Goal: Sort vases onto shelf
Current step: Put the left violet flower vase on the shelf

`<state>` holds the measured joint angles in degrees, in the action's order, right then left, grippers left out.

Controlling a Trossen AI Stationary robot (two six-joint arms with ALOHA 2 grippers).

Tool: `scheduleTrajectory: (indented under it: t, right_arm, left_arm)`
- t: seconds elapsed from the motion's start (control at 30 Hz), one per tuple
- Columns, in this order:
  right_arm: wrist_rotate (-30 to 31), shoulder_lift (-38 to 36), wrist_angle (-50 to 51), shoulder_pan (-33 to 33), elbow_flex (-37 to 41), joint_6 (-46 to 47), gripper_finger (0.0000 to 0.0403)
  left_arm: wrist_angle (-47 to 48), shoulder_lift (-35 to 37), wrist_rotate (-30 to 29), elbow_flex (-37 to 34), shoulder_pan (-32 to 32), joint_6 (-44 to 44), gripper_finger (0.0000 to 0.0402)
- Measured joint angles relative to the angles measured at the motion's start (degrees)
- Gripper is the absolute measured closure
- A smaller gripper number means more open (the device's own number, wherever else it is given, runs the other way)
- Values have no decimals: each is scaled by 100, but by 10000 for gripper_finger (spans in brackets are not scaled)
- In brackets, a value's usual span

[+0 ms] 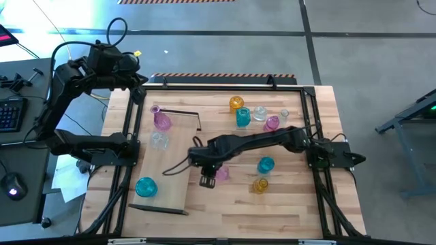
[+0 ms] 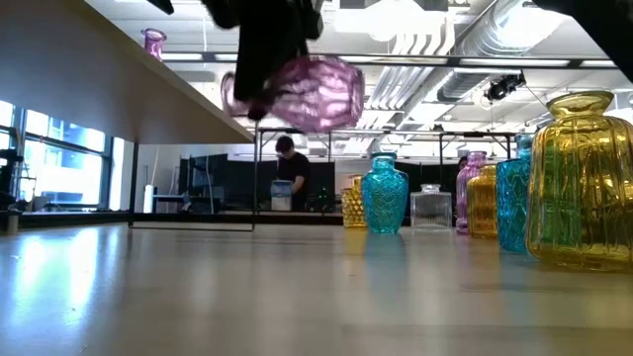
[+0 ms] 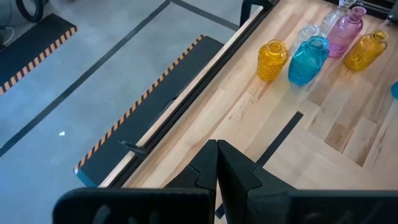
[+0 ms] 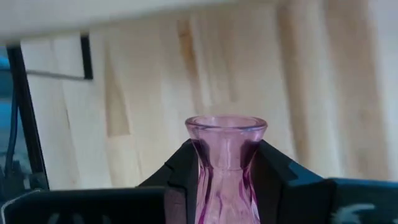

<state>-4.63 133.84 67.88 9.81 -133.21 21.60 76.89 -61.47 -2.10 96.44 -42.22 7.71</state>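
Note:
My right gripper (image 1: 206,178) hangs over the table's middle, beside the shelf's right edge, shut on a pink vase (image 2: 307,92). The shelf (image 1: 174,163), a light board with dark rails, lies on the table's left part. It carries a pink vase (image 1: 162,120), a clear one (image 1: 159,139) and a teal one (image 1: 146,186), each resting on its base. Several more vases stand on the table: amber (image 1: 236,103), teal (image 1: 242,117), clear (image 1: 259,113), pink (image 1: 272,123), teal (image 1: 266,165), amber (image 1: 260,184). My left gripper (image 3: 217,152) waits shut above the far left corner. My right gripper pinches the pink vase's narrow neck (image 4: 226,155), just below the flared rim (image 4: 226,124), between its two fingers (image 4: 180,171). The fingers come steeply from above and lie across the neck. The vase is lifted clear of the table and tilted well over, its ribbed body (image 2: 316,94) beside the fingers.
Dark frame rails (image 1: 313,129) run along the table's edges. The vases at the far right stand close together; two stand alone near the right front. The shelf's bare middle (image 1: 170,170) and the table's near strip (image 1: 245,218) hold nothing. A person (image 2: 289,173) stands far behind the table.

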Motion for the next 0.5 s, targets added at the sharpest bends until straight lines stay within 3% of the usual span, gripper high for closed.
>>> scheduleTrajectory:
  t: [0.5]
  right_arm:
    - [698,-750,-1066,-455,-178,92,322]
  left_arm:
    - [-3,402,-3,0,-2,-74,401]
